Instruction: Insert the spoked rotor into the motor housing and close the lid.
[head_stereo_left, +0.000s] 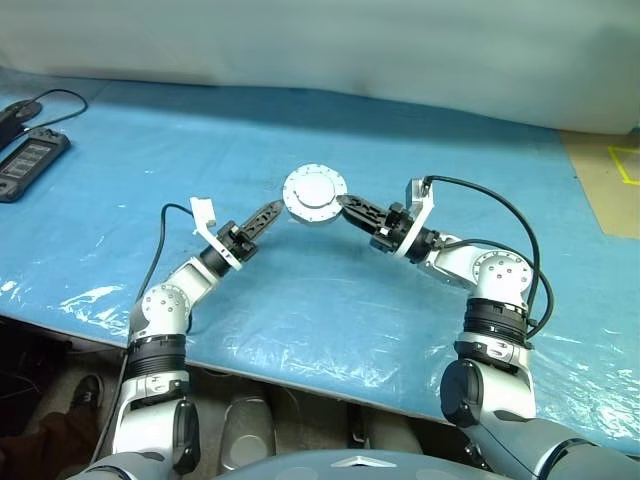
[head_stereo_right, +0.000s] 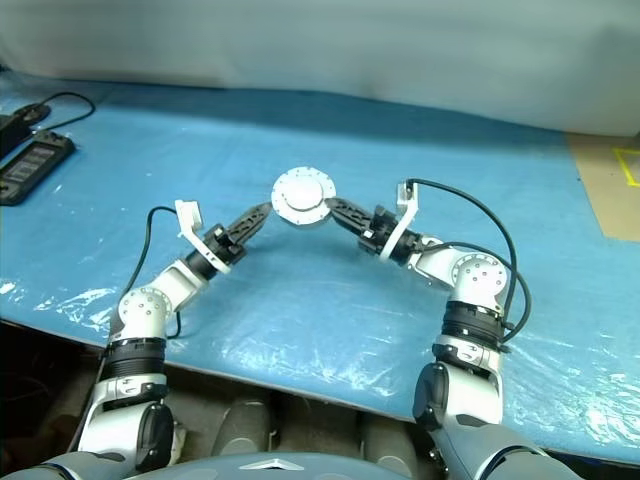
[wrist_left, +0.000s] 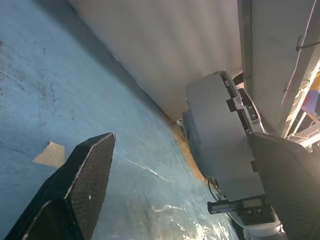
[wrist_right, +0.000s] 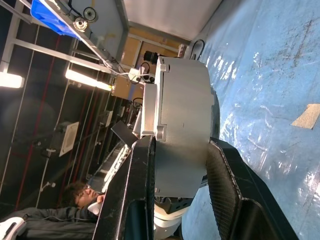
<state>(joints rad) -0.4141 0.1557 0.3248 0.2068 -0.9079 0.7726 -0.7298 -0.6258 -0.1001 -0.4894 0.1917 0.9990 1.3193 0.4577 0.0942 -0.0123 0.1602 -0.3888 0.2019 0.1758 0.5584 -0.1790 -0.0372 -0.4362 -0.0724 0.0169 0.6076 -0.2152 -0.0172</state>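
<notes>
The motor housing (head_stereo_left: 315, 196) is a round silver-grey drum held above the blue table, its flat lid face ringed by small screws and turned up toward the head camera. My right gripper (head_stereo_left: 355, 210) is shut on its rim from the right; the right wrist view shows both black fingers (wrist_right: 137, 180) pressed against the grey body (wrist_right: 182, 115). My left gripper (head_stereo_left: 268, 215) stands open just left of the housing, its tips close to the rim. From the left wrist, the housing (wrist_left: 222, 145) shows past the spread fingers (wrist_left: 85, 170). The spoked rotor is out of view.
The table (head_stereo_left: 300, 300) is covered in blue sheet with clear plastic film. Two black devices (head_stereo_left: 30, 160) with a cable lie at the far left. A tan board (head_stereo_left: 605, 185) with yellow tape is at the far right. A person (wrist_right: 85, 197) appears on the near side of the table, to the left.
</notes>
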